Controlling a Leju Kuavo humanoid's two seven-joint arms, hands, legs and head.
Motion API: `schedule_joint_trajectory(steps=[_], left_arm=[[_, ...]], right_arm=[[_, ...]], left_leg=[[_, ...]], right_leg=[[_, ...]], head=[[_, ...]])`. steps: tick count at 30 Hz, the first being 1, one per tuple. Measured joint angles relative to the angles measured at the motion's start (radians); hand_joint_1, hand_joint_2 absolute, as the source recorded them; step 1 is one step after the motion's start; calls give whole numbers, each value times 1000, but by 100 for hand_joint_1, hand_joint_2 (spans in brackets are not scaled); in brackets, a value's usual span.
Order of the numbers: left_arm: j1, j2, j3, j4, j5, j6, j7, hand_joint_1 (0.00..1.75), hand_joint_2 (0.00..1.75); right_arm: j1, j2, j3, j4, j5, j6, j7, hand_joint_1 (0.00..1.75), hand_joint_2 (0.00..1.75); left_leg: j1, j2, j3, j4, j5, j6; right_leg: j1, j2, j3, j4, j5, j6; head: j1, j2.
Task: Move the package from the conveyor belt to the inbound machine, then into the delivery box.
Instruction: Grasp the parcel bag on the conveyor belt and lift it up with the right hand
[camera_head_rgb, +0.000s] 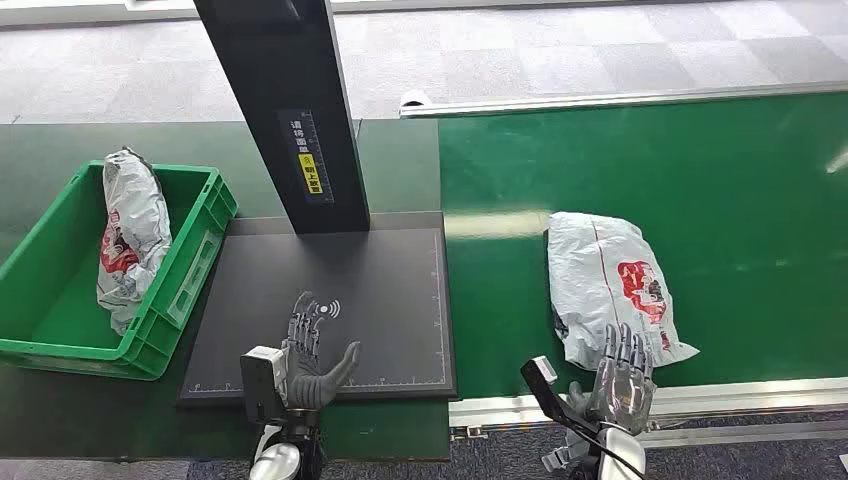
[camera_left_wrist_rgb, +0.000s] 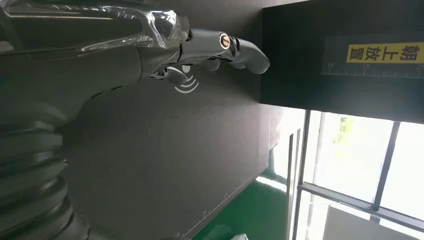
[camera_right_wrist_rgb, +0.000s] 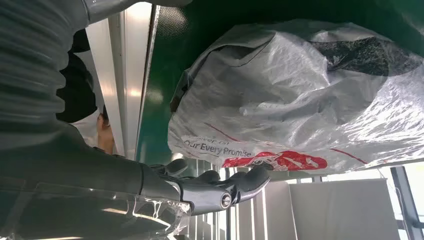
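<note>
Package, crumpled white plastic mailer bag (camera_head_rgb: 608, 285) on green conveyor belt (camera_head_rgb: 720, 200): soft, light, slippery; I'd grip its bunched near edge; right hand (camera_head_rgb: 622, 375) open, empty.

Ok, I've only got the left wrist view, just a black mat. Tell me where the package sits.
Observer: The package lies on the green belt, right of the black mat.
Operator: Report the right robot hand.
Observer: The right robot hand is at the package's near edge, fingers spread, holding nothing.
Operator: Check the bin.
Observer: The green bin, left of the mat, already holds another bag.
</note>
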Motion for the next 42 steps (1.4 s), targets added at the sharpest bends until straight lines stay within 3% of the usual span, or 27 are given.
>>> schedule_joint_trajectory(steps=[5, 13, 14, 17, 18, 37, 42], left_arm=[[-9, 0, -6, 9, 0, -7, 1, 0, 175], [-46, 0, -33, 41, 0, -17, 2, 0, 175], [-49, 0, -36, 44, 0, -17, 1, 0, 175], [-55, 0, -40, 52, 0, -17, 1, 0, 175], [-56, 0, -41, 55, 0, -17, 1, 0, 175], [-81, 0, -44, 97, 0, -15, 0, 0, 175], [-84, 0, -44, 105, 0, -11, -10, 0, 175]], right_arm=[[-18, 0, -31, 30, -48, 0, -38, 0, 175], [-144, -4, -144, 232, -200, 0, -154, 0, 175], [-153, -5, -153, 247, -203, 0, -158, 17, 175], [-171, -6, -173, 280, -207, 0, -162, 148, 175], [-175, -6, -177, 288, -207, 0, -164, 175, 175], [-188, -20, -256, 320, -186, 0, -244, 175, 175], [-187, -15, -278, 312, -186, 0, -314, 175, 175]], left_leg=[[0, 0, 1, 0, 0, 0], [0, 3, 16, 0, -5, 1], [0, 3, 17, 0, -5, 2], [0, 2, 19, 0, -4, 3], [0, 2, 20, 1, -4, 3], [-1, -1, 13, 2, -4, 4], [-1, -1, 10, 2, -4, 4]], right_leg=[[0, 0, 1, 0, 0, 0], [0, 2, 13, -1, -3, 2], [0, 2, 14, -1, -3, 2], [0, 1, 17, -1, -4, 3], [0, 1, 18, -1, -3, 3], [-1, -1, 14, -1, -4, 5], [-1, -1, 13, -1, -4, 5]], head=[[0, 0], [0, 0], [0, 0], [0, 0], [0, 0], [0, 0], [0, 0]])
